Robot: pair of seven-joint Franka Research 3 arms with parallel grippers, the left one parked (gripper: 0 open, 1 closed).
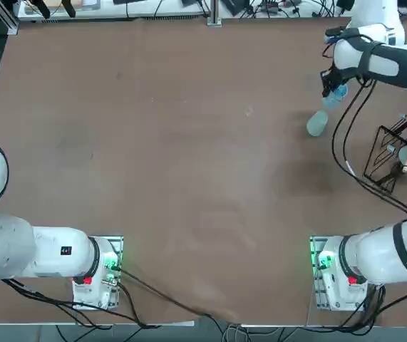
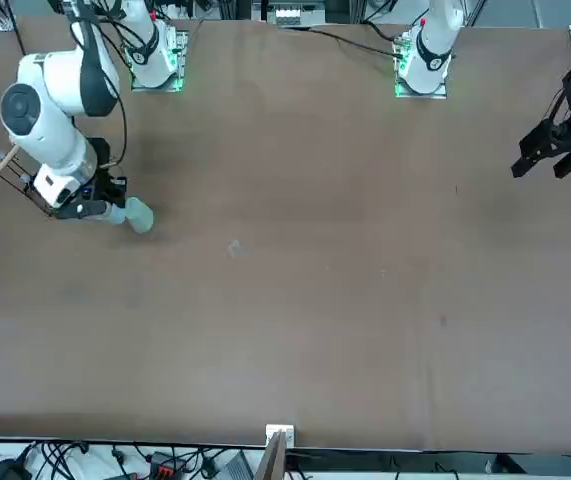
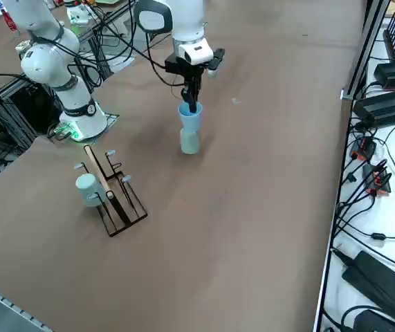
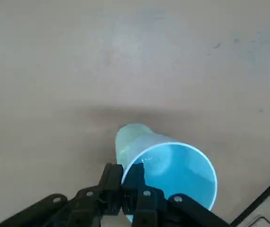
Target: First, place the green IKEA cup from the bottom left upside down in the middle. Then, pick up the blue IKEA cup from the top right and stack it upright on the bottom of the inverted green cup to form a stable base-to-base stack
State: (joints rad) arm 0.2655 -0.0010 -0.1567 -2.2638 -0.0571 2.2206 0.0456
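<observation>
Right gripper (image 3: 191, 105) was clamped on the blue IKEA cup (image 3: 190, 117), pinching its rim wall, one finger inside. The cup hung upright directly below the fingers, just over the inverted green IKEA cup (image 3: 189, 142). Looked light, thin, slick plastic; rim pinch seemed adequate but tilt-prone.

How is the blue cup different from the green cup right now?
The blue cup is sky blue and brighter; the green cup is a duller, greyish green. The blue cup stands mouth up; the green cup stands upside down on the table. The blue cup is pinched at its rim by the right gripper, jaws shut; nothing grips the green cup, which sits under the blue one. Both are plain, tapered and look the same size.
</observation>
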